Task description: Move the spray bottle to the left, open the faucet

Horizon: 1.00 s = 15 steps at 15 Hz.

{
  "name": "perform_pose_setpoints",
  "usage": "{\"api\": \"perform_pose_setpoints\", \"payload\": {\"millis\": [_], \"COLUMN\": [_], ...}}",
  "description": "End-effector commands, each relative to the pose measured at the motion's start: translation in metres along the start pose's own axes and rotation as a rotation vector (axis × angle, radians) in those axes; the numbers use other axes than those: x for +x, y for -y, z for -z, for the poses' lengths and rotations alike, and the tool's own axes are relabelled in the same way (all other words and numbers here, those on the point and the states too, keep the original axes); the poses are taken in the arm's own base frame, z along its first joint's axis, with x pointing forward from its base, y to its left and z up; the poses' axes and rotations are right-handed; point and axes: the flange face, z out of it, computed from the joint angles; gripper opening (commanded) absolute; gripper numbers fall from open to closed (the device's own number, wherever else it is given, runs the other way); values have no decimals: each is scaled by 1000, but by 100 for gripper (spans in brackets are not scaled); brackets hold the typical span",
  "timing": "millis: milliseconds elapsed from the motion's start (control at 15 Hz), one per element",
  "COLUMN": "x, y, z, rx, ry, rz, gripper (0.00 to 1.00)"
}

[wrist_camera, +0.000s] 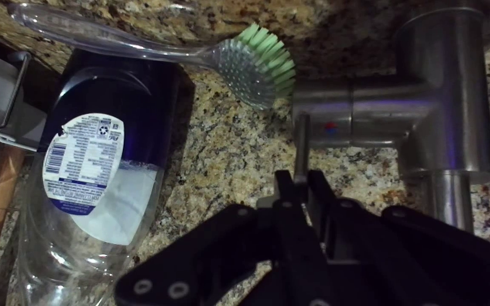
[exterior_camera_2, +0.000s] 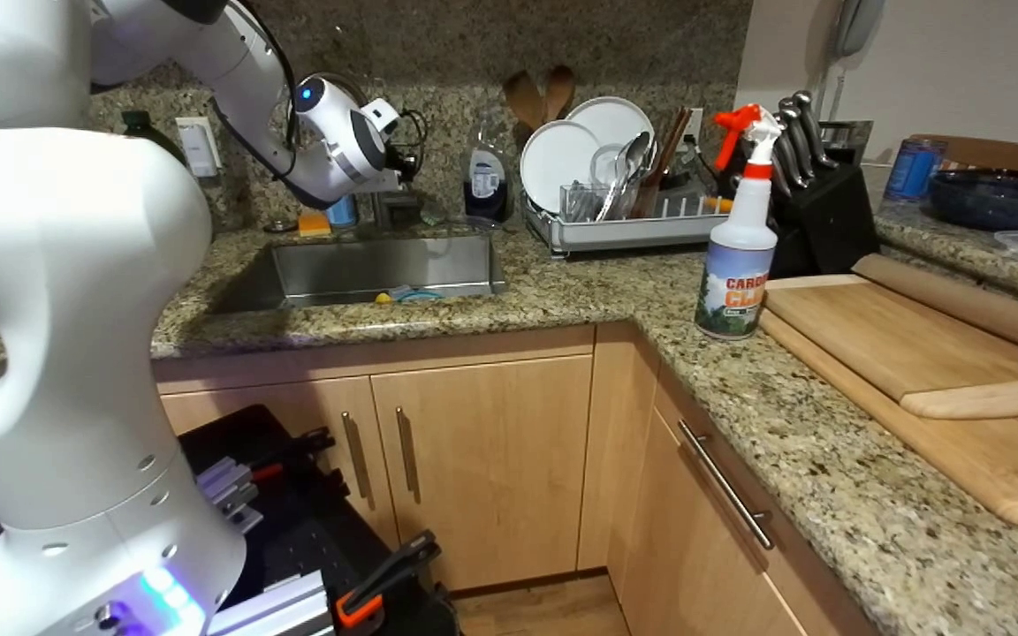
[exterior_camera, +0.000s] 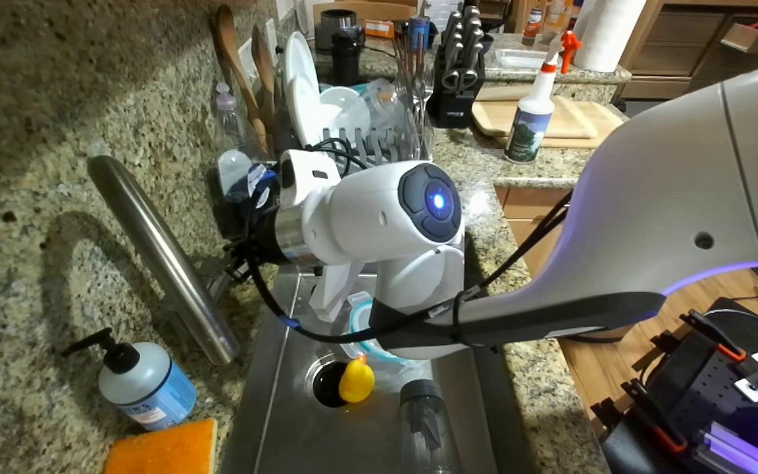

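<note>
Fingers (wrist_camera: 286, 187): drawn together, pinching the lever (wrist_camera: 301, 148) of the faucet (wrist_camera: 445, 85)
Faucet: one, its lever between the fingers
Brush (wrist_camera: 245, 68): one, green bristles crowding the lever end of the faucet; touching or apart, cannot tell
Dark-blue bottle (wrist_camera: 96, 170): one, beside the brush, near the faucet
Sink (exterior_camera: 326, 441): one, next to the faucet, one yellow duck (exterior_camera: 357, 382) inside
Dish rack (exterior_camera_2: 633, 234): one, farther from the faucet than the dark-blue bottle
Pump bottle (exterior_camera: 149, 388), sponge (exterior_camera: 165, 451): one each, on the faucet's opposite side
Spray bottle (exterior_camera_2: 739, 256): one, upright on the worktop (exterior_camera_2: 827, 468), farther from the faucet than the dish rack, well apart from the fingers, just beside two stacked cutting boards (exterior_camera_2: 880, 327)
</note>
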Motion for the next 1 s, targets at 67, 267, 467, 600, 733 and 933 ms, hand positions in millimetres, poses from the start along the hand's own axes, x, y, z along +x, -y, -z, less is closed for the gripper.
{"api": "perform_pose_setpoints", "payload": {"millis": [67, 267, 467, 600, 733, 933], "x": [22, 0, 5, 8, 7, 7], "y": [-71, -1, -16, -25, -27, -41], "z": [29, 0, 1, 10, 15, 18], "rx": [-120, -1, -126, -143, -138, -188], "ry": [-83, -1, 47, 33, 25, 22], "rz": [13, 0, 20, 16, 14, 34], "gripper": [37, 13, 39, 52, 66, 89]}}
